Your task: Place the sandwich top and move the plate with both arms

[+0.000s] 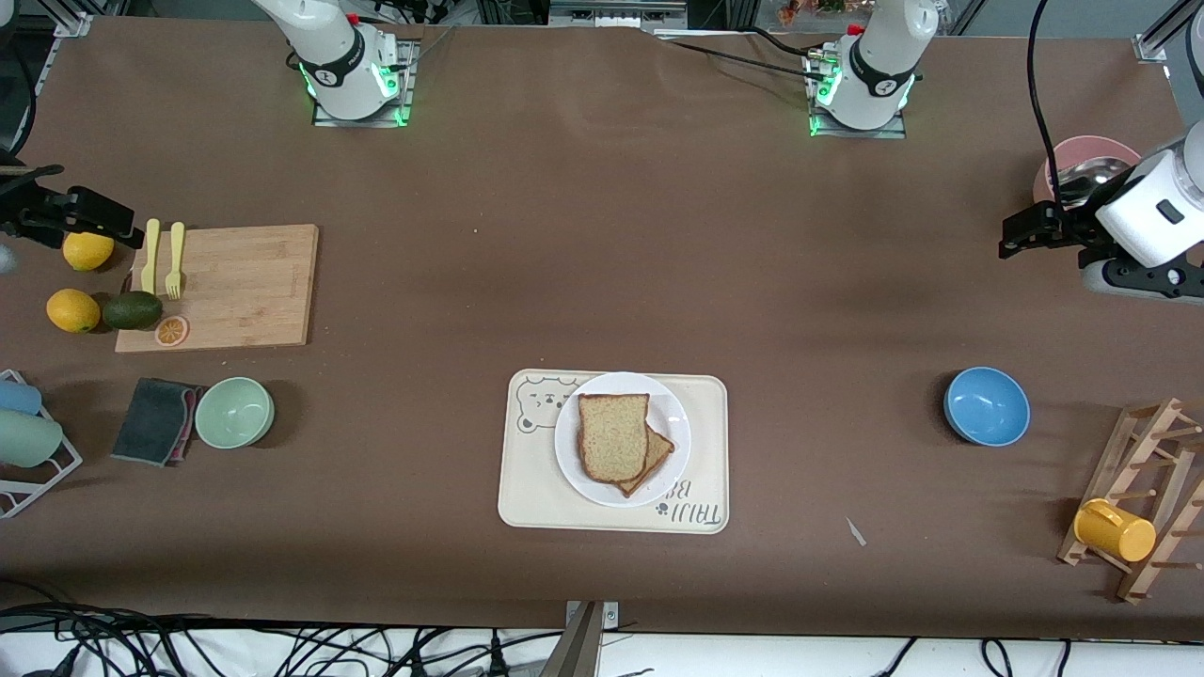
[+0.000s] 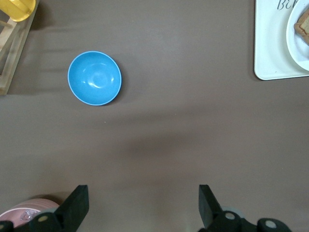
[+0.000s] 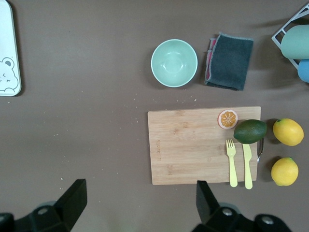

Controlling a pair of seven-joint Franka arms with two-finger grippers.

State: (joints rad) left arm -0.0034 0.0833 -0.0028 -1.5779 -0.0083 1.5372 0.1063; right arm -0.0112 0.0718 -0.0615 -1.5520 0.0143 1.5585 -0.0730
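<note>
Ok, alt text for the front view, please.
A bread slice tops another slice on a white plate on a cream tray mid-table. The left gripper and right gripper, both open, wait at the table's ends.

The right gripper (image 3: 137,203) hangs over bare brown table with its black fingers (image 3: 72,200) spread wide. Below it a bamboo cutting board (image 3: 193,145) carries a yellow fork (image 3: 232,162), a yellow knife (image 3: 247,165) and an orange slice (image 3: 227,119). An avocado (image 3: 249,131) overlaps its edge, two lemons (image 3: 287,132) just beside. A pale green bowl (image 3: 174,63) sits by a grey cloth (image 3: 230,61).
</note>
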